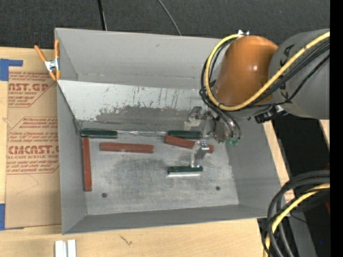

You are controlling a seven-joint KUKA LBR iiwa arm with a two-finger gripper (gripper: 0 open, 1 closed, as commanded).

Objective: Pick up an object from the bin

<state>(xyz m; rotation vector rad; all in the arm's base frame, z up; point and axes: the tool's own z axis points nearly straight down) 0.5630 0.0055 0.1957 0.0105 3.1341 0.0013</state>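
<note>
Gripper point(200, 153) over green bar point(185, 170), bin point(134, 186) ctr-right; open floor front/left; grip state unclear.

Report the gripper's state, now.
Gripper: cannot be told whether open or closed; it is at the right end of a red-brown bar, with a dark green bar close beside it.

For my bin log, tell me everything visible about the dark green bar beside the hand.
The dark green bar is a short, slim, straight stick with a pale glint along its lower edge. It lies flat on the bin floor, right of middle, crosswise. The hand is at its right end; contact unclear.
</note>
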